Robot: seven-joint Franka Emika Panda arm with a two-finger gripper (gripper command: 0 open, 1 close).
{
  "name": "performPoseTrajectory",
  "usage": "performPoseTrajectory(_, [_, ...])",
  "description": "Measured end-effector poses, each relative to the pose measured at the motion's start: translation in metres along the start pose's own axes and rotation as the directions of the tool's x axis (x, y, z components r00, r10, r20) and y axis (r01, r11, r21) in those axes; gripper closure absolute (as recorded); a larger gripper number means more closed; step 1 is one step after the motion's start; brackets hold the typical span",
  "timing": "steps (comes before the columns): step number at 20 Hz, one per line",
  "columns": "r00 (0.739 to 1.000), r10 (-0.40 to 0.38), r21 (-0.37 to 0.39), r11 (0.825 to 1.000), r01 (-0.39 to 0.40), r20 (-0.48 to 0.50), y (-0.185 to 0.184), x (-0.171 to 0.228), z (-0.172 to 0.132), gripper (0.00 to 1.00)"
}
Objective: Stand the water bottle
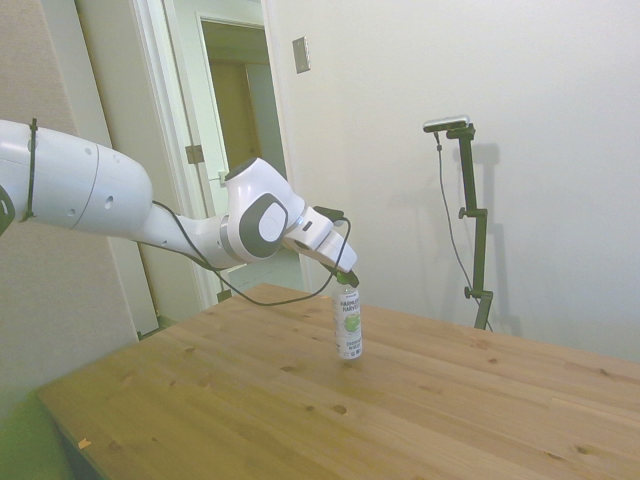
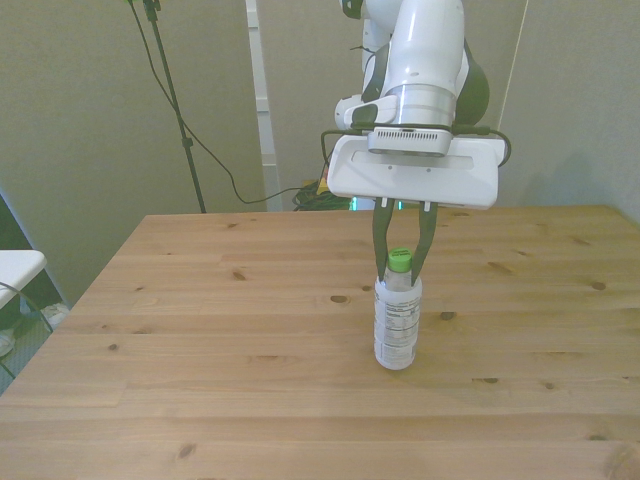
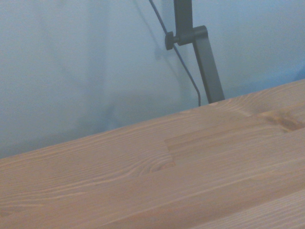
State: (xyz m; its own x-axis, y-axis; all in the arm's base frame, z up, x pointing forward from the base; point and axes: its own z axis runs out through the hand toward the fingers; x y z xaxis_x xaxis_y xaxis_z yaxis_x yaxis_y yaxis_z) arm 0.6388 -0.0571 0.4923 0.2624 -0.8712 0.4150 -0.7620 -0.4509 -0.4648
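Note:
The water bottle (image 2: 397, 322) is a slim clear plastic bottle with a green cap and a white label. It stands upright with its base on the wooden table (image 2: 200, 350), a little to the front view's right of the middle. My gripper (image 2: 400, 272) comes down from above, one finger on each side of the green cap and neck, shut on the bottle. The side view shows the same bottle (image 1: 348, 322) upright under the gripper (image 1: 350, 281), near the table's far side. The wrist view holds only wood planks (image 3: 190, 181), wall and a black stand with a cable; the bottle is out of it.
The table's left edge (image 2: 75, 300) and front edge (image 2: 320, 470) bound the work area. Past the table's far corner in the side view is an open doorway (image 1: 235, 150). A cable loops under the arm's wrist (image 1: 250, 285).

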Motion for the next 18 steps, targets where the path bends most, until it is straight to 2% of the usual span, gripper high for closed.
performPoseTrajectory(10, [0.999,0.039,0.001,0.999,-0.039,0.001,0.019,-0.001,0.002,1.0])
performPoseTrajectory(11, [0.999,0.042,0.0,0.999,-0.042,0.0,0.021,0.0,0.001,0.0])
performPoseTrajectory(18, [0.998,0.057,-0.011,0.998,-0.057,-0.001,0.027,0.005,-0.001,0.0])
